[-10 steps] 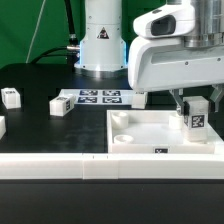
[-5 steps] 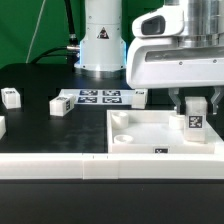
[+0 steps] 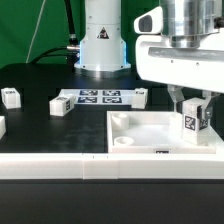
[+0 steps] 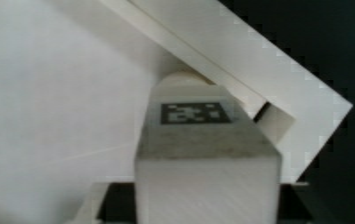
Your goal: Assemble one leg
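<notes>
My gripper (image 3: 195, 106) is shut on a leg (image 3: 194, 121), a small white block with a black-and-white tag on its face. It holds the leg upright, slightly turned, at the corner of the large white tabletop (image 3: 140, 141) on the exterior view's right. In the wrist view the leg (image 4: 200, 150) fills the middle between my dark fingers (image 4: 121, 202), with its tag facing the camera and the tabletop's rim (image 4: 245, 55) behind it. Whether the leg's base touches the tabletop is hidden.
Two loose legs (image 3: 11, 97) (image 3: 62, 104) lie on the black table at the exterior view's left, and a third shows at the left edge (image 3: 2, 126). The marker board (image 3: 100, 97) lies in front of the robot base (image 3: 103, 40). A white wall (image 3: 50, 166) runs along the front.
The hand has turned about its axis over the same corner. The leg has turned with it and sits at about the same height.
</notes>
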### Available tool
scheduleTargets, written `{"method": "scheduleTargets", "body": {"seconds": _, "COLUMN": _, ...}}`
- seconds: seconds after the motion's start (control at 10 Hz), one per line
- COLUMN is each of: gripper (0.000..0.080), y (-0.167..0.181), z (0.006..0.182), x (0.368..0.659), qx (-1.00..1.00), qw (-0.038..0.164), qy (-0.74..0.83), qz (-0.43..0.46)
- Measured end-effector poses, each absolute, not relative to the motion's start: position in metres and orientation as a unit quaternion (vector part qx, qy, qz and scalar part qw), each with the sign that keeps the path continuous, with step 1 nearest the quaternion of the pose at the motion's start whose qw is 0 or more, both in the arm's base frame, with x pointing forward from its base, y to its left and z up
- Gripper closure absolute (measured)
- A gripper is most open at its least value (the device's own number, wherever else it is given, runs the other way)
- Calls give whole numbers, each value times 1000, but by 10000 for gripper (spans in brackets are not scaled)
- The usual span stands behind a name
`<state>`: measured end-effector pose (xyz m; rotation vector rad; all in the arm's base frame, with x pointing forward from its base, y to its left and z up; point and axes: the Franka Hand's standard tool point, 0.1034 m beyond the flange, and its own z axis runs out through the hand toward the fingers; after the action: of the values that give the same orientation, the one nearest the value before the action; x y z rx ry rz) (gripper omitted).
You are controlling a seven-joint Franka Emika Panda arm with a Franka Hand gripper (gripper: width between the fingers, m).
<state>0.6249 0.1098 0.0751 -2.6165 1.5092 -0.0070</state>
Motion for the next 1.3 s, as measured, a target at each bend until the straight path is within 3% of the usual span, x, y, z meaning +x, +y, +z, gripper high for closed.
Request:
{"method": "scheduleTargets", "body": {"seconds": 0.7, "gripper": 507, "y": 111, "z": 75, "x": 624, "qx": -715, "qw": 69, "qy": 695, "qz": 24}}
{"method": "scheduleTargets", "body": {"seconds": 0.8, "gripper": 451, "y": 112, "z": 75, "x": 624, "qx": -725, "qw": 69, "qy": 685, "qz": 24}}
{"method": "scheduleTargets", "body": {"seconds": 0.9, "gripper": 284, "y": 117, "z": 75, "x": 624, "qx": -726, "qw": 69, "qy": 683, "qz": 24}}
{"method": "scheduleTargets", "body": {"seconds": 1.0, "gripper": 284, "y": 117, "z": 75, "x": 623, "qx": -743, "qw": 70, "qy": 666, "qz": 22}}
{"method": "scheduleTargets", "body": {"seconds": 1.1, "gripper": 174, "y": 116, "z": 75, "x": 624, "qx": -797, "qw": 71, "qy": 600, "qz": 15}}
{"method": "scheduleTargets", "body": {"seconds": 1.3, "gripper": 157, "y": 119, "z": 77, "x": 624, "qx": -870, "qw": 71, "qy": 488, "qz": 10}}
